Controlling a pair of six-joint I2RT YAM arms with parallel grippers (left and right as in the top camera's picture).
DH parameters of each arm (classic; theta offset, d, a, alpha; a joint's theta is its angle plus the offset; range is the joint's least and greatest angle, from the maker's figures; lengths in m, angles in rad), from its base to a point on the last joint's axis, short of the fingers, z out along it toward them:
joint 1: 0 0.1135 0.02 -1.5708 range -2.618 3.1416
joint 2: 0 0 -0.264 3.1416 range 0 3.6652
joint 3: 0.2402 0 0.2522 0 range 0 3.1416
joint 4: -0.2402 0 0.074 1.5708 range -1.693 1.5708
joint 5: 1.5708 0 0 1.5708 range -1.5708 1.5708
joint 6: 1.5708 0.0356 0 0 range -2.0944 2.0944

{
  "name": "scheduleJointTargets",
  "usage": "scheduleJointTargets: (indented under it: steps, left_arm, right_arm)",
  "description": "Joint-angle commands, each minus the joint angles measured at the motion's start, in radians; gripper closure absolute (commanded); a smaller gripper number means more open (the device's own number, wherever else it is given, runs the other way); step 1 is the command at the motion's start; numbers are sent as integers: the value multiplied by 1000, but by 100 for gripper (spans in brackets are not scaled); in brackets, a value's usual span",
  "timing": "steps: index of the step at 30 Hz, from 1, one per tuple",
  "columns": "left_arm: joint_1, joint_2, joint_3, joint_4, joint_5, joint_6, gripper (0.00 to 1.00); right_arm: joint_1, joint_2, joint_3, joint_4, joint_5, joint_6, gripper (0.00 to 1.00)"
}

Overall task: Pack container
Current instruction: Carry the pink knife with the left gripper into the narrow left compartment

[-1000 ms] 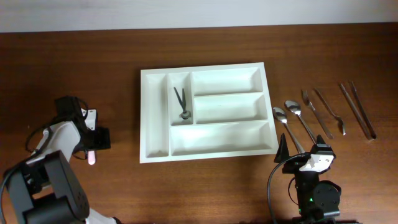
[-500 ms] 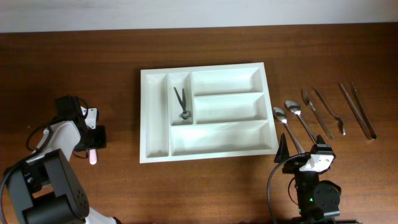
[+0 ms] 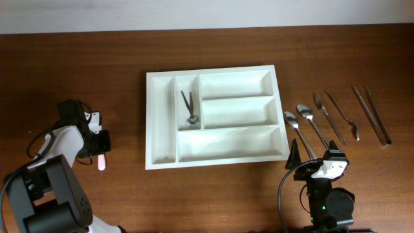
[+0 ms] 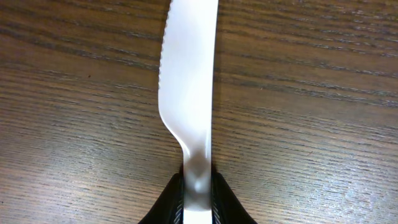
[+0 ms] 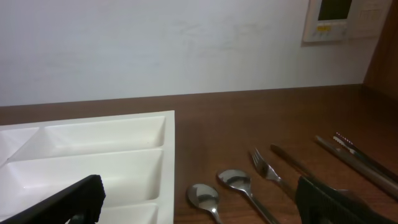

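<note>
The container [image 3: 161, 76] is a white tray with several compartments at mid-table, and its right end shows in the right wrist view [image 5: 169, 122]. One narrow compartment holds a small dark tool [image 3: 189, 107]. Left of the tray, my left gripper [image 3: 98, 145] is low over the wood, shut on a pale plastic knife [image 3: 101, 162]. In the left wrist view the fingertips [image 4: 221, 198] press both sides of the knife's [image 4: 189, 81] neck, and its serrated blade points away. My right gripper [image 3: 310, 158] stands open near the front edge, right of the tray, holding nothing [image 5: 202, 208].
Metal cutlery lies in a row right of the tray: two spoons [image 3: 299, 120], a fork [image 3: 326, 116], and longer pieces [image 3: 372, 113] further right. The spoons [image 5: 219, 188] and fork [image 5: 266, 167] lie just ahead of my right gripper.
The left jaws have closed from wide open onto the knife, and its free end has shifted slightly right. The right arm has not moved.
</note>
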Motion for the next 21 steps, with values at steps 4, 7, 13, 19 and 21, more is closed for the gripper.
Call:
scheduleJointTargets:
  steps: [4,7,13,19,21]
  left_arm:
    - [3,40,121,-88,-16,-35,98]
    - [-2,40,224,-163,24,-67,98]
    - [-38,40,370,-247,229,-128,98]
    - [-206,40,433,-273,320,-185,98]
    - [-264,40,433,-272,321,-192,98]
  right_arm:
    - [-7,-6,-5,-7,13,4,1]
    - [-7,-6,-5,-8,13,4,1]
    - [-7,-6,-5,-8,13,4,1]
    - [-7,-6,-5,-8,13,4,1]
    - [-7,-6,-5,-8,13,4,1]
